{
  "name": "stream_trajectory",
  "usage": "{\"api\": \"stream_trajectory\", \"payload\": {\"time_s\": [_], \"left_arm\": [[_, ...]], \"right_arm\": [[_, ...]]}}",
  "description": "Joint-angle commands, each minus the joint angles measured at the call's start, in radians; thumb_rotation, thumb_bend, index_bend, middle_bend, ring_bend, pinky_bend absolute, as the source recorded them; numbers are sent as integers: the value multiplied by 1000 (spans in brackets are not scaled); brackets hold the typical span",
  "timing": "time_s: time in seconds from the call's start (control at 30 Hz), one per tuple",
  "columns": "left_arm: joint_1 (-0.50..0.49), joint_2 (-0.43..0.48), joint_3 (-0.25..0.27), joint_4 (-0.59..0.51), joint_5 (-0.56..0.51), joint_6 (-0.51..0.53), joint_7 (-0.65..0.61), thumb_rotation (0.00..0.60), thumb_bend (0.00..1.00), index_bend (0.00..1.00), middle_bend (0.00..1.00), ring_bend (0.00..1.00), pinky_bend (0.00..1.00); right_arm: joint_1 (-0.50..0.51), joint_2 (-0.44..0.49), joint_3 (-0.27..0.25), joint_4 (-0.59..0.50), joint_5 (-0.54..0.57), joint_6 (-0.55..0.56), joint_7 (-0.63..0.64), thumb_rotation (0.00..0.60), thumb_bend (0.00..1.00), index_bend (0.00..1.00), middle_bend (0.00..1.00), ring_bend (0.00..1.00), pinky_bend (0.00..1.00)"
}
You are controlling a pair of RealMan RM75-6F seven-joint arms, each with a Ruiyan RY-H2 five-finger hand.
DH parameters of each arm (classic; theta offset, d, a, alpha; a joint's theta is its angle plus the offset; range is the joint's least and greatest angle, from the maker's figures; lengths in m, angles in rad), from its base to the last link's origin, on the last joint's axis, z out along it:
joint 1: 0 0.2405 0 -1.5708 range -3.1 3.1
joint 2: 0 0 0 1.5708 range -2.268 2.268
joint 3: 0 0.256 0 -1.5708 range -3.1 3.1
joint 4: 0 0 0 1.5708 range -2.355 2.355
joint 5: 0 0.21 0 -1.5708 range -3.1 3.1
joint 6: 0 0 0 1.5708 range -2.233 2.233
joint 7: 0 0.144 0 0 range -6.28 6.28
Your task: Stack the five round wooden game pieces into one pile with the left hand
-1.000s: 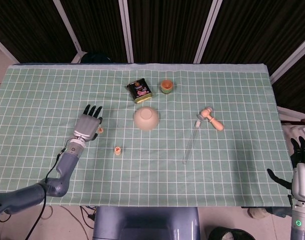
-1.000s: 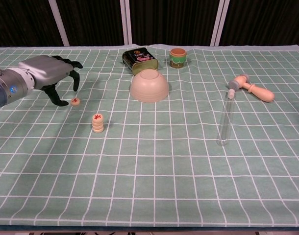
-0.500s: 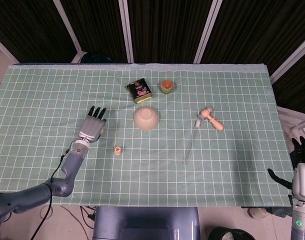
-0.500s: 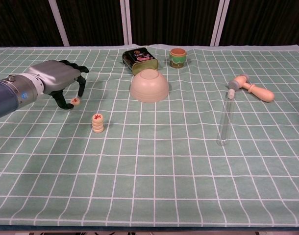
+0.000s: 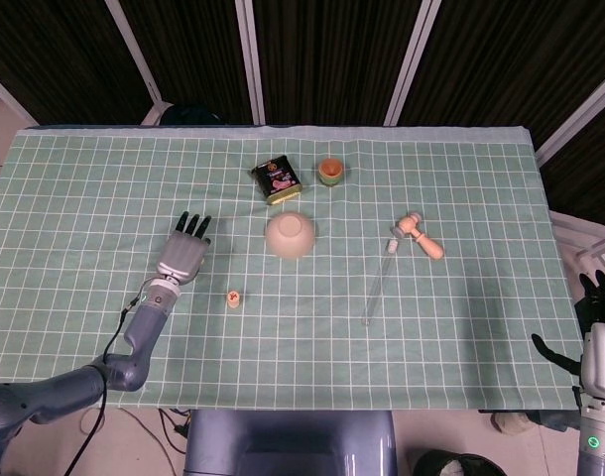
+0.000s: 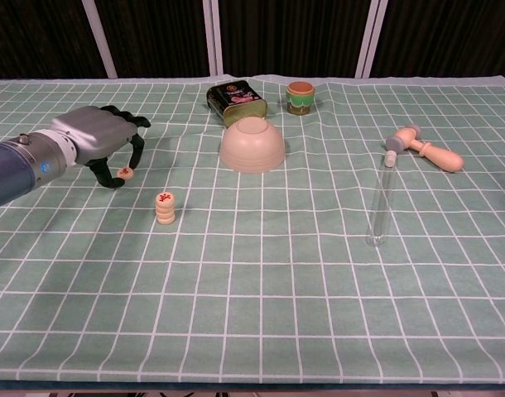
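A short pile of round wooden pieces (image 6: 165,207) stands on the green checked cloth, its top marked in red; the head view shows the pile (image 5: 234,297) too. One single piece (image 6: 126,172) lies flat on the cloth up and to the left of the pile. My left hand (image 6: 103,141) arches over that piece, thumb on its left and fingers curled down on its right; I cannot see a grip on it. In the head view the left hand (image 5: 186,253) hides the single piece. My right hand (image 5: 600,337) hangs off the table's right edge, fingers spread, holding nothing.
An upturned beige bowl (image 6: 252,145) sits right of the left hand. Behind it are a dark tin (image 6: 236,101) and a small orange-lidded jar (image 6: 300,98). A glass tube (image 6: 382,203) and a wooden mallet (image 6: 425,147) lie on the right.
My left hand has shifted right over the single piece and its fingers have curled down around it. The piece and the pile stay where they were.
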Motion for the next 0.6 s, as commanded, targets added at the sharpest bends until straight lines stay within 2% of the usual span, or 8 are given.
{"api": "stream_trajectory", "payload": {"time_s": [0.03,0.4,0.53,0.6], "left_arm": [[-1,-4,0,7,-2,-3,4,600,281,491,16,0,0],[6,9,-8,-16,14,8,-18,600,304,507,21,0,0],[17,59,-13,-98,38,44,-26,600,304,507,21,0,0],[28,115,-21,-210,68,89,-33,600,304,507,21,0,0]], "right_arm": [[0,0,0,0,1,0,0,600,233,90,13,0,0],[0,0,2,-1,1,1,1,600,232,89,13,0,0],[0,0,1,0,2,0,3,600,233,89,13,0,0],[1,0,2,0,2,0,2,600,233,90,13,0,0]]}}
